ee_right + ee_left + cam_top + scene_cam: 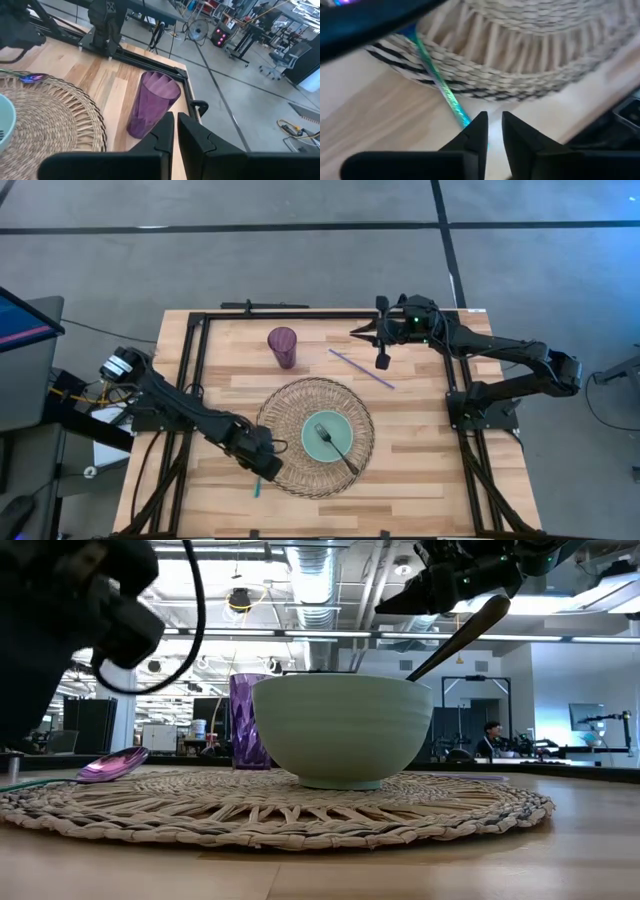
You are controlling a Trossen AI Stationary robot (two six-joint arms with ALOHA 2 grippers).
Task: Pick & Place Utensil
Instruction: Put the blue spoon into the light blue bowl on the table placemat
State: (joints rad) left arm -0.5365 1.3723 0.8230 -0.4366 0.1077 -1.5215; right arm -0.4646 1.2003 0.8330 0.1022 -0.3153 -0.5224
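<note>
An iridescent spoon lies with its purple bowl [110,765] on the left rim of the woven placemat [315,435] and its teal handle [442,90] on the table, with the handle's end [257,488] near the front. My left gripper [490,131] hangs low over that handle end, its fingers nearly together with only a slit between them. A pale green bowl [328,438] sits on the placemat with a dark fork [335,446] leaning in it. My right gripper [175,127] waits, shut, above the table's far side near a purple cup [150,102]. My left gripper comes down slanting at the free end of the spoon's handle [464,119]. One fingertip [479,125] stands right beside the handle, which lies outside the slit between the fingers. I cannot tell whether it touches.
A thin purple stick [362,368] lies on the wood between the cup and my right arm. A black frame rail [290,313] runs along the table's far and side edges. Bare wood lies to the right of the placemat [420,450].
</note>
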